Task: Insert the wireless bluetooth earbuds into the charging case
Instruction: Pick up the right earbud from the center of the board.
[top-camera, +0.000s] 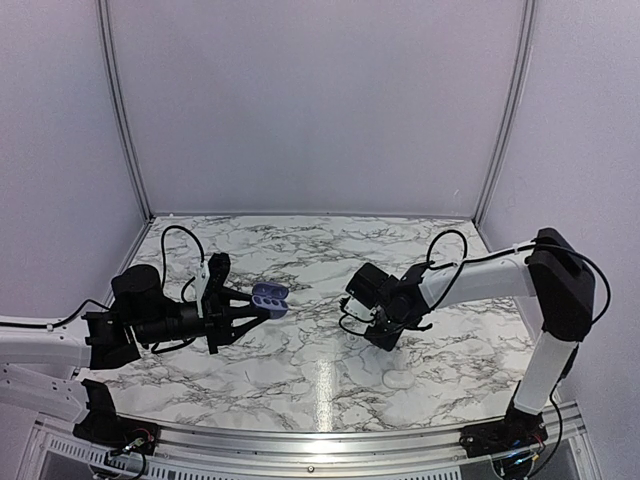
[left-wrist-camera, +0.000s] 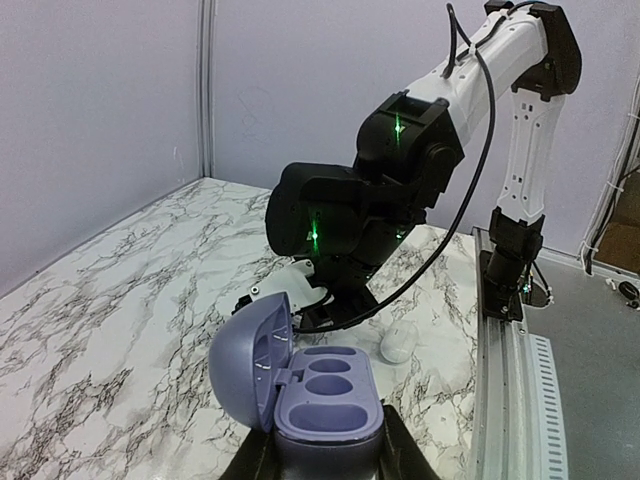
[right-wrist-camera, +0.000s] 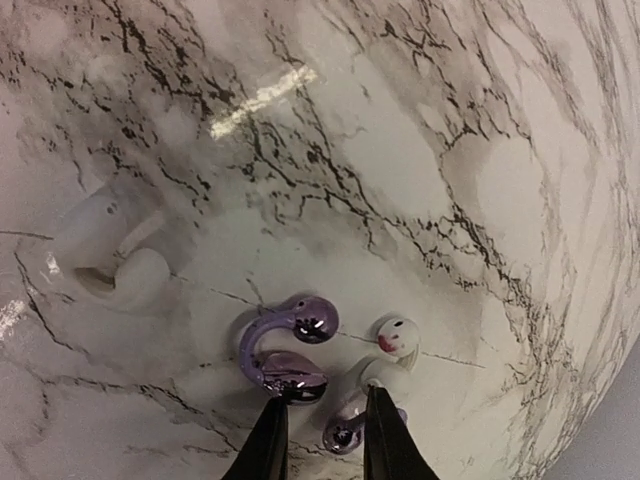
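Left gripper (left-wrist-camera: 325, 470): clamped on the open charging case (left-wrist-camera: 325, 395), wells empty.
Right gripper (right-wrist-camera: 325, 398): fingers narrowly apart astride a purple earbud (right-wrist-camera: 343, 432) on the table (right-wrist-camera: 400, 150); grip unclear.
Your step: centre it before closing.

Marble-patterned table (top-camera: 300, 375) (black-veined) between plain walls (top-camera: 320, 100).

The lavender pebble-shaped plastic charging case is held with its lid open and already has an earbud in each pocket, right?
Not quite. The lavender pebble-shaped plastic charging case is held with its lid open, but both pockets are empty. The left wrist view shows this.
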